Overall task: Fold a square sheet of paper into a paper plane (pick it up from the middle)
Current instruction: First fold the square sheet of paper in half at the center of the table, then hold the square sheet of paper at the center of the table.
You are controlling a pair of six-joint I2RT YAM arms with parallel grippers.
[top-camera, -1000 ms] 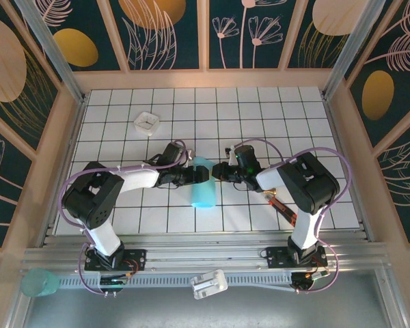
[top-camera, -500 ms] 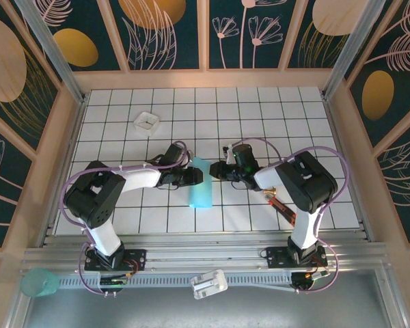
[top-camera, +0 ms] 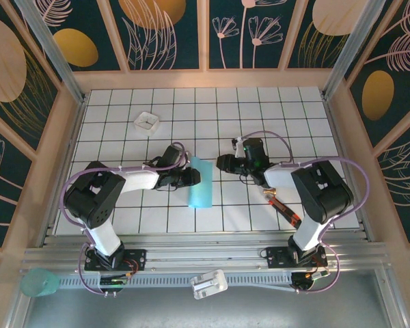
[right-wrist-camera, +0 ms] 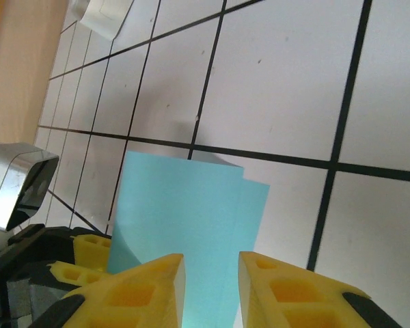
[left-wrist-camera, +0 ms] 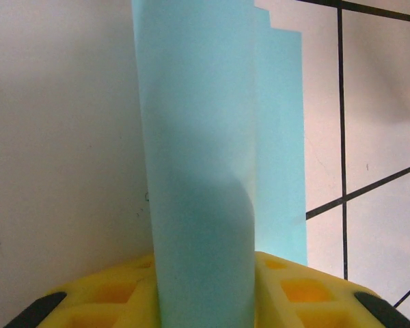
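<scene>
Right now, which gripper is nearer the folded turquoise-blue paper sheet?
Left. The left gripper has its jaws around the folded turquoise-blue paper sheet at its left edge; the right gripper stands apart, off its right side.

White gridded table (top-camera: pixel 294 116), white tray (top-camera: pixel 147 121), red-black tool (top-camera: pixel 285 210), turquoise paper (top-camera: pixel 201 190)

Robot lab cell, gridded white table (top-camera: pixel 123 109), aluminium frame (top-camera: pixel 191 257), patterned wall panels (top-camera: pixel 260 34)
</scene>
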